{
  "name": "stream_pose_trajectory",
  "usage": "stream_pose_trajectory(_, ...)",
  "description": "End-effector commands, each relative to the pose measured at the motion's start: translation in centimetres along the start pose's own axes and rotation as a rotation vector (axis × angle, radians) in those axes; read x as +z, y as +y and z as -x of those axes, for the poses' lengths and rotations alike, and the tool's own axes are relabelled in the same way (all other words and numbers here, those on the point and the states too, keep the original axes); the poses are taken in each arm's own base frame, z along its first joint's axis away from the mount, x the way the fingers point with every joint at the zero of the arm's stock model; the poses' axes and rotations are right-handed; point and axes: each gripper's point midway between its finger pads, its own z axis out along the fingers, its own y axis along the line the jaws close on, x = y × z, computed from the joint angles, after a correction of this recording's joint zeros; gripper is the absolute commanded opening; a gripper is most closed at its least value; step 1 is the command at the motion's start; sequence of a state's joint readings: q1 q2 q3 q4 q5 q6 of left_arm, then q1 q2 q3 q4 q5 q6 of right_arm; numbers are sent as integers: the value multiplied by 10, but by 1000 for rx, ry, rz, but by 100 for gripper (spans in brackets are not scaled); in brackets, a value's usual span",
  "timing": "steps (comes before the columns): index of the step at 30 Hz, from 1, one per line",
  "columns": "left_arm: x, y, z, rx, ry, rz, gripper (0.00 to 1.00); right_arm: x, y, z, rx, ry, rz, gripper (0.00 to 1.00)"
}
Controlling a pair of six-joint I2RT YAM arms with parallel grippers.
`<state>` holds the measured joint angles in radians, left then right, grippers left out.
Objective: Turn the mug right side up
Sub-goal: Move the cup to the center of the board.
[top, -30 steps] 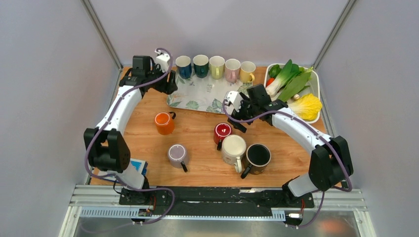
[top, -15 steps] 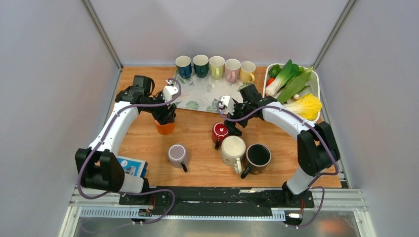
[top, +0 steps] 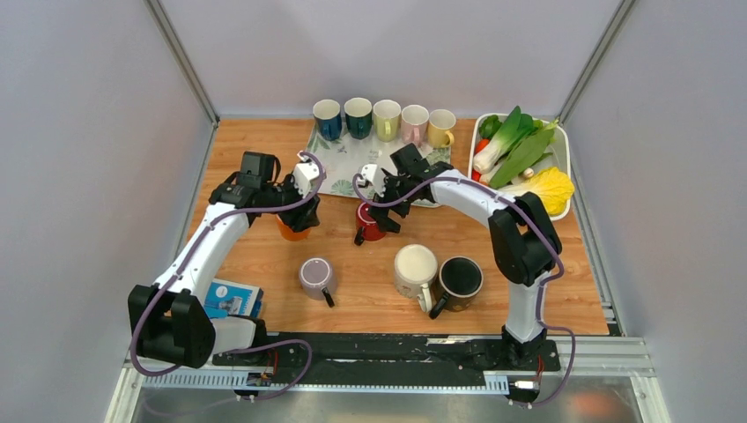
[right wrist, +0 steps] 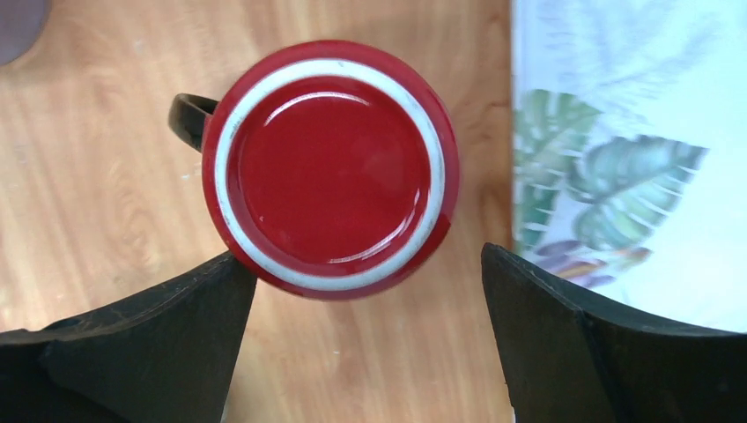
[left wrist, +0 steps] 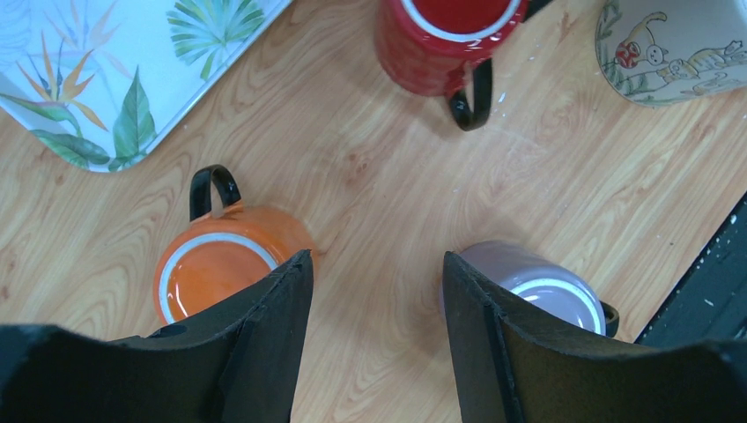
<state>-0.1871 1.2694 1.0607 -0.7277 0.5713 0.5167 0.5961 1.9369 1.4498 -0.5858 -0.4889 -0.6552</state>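
Three mugs stand upside down on the wooden table: a red mug (top: 370, 220), an orange mug (top: 291, 227) and a purple mug (top: 315, 277). My right gripper (top: 385, 211) is open over the red mug. In the right wrist view the red mug's base (right wrist: 330, 167) shows just beyond the right gripper's (right wrist: 366, 264) fingertips, the left finger at its edge. My left gripper (top: 304, 213) is open and empty. In the left wrist view the left gripper (left wrist: 377, 264) hangs over bare wood between the orange mug (left wrist: 216, 269) and the purple mug (left wrist: 551, 286).
A cream mug (top: 416, 264) and a black mug (top: 460, 278) stand upright at the front. A leaf-print tray (top: 348, 167) lies behind, with a row of several mugs (top: 386, 119) at its back. A vegetable tray (top: 564, 150) is at back right. A blue packet (top: 233, 298) lies front left.
My left arm swung from the back tray forward to the orange mug. My right arm moved left, and the red mug now stands further left and back, nearer the tray.
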Motion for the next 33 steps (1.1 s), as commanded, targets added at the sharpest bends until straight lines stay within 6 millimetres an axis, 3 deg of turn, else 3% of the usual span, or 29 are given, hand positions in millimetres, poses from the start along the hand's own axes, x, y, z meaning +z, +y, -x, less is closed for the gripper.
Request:
stream_pose_trajectory(1, 8, 6, 24, -79, -118, 41, 63, -25, -50, 21, -24, -22, -258, 100)
stream_pose_trajectory(7, 28, -3, 40, -245, -209, -50, 62, -45, -44, -9, 39, 10, -317, 100)
stream_pose_trajectory(11, 42, -1, 43, -277, -193, -83, 62, -48, -18, 5, 82, -67, -209, 100)
stream_pose_trajectory(14, 46, 13, 49, -305, -185, -49, 62, -45, -8, 17, 184, -119, -173, 100)
stream_pose_trajectory(18, 40, 28, 59, -370, -212, 15, 63, -34, 0, 32, 328, -155, -146, 100)
stream_pose_trajectory(22, 25, 48, 57, -491, -248, 127, 64, -14, 1, 46, 351, -138, -165, 100)
stream_pose_trajectory(27, 8, 52, 51, -522, -280, 188, 65, 0, -10, 64, 426, -151, -255, 100)
stream_pose_trajectory(33, 5, 49, 44, -524, -287, 199, 65, 14, -27, 47, 436, -68, -479, 100)
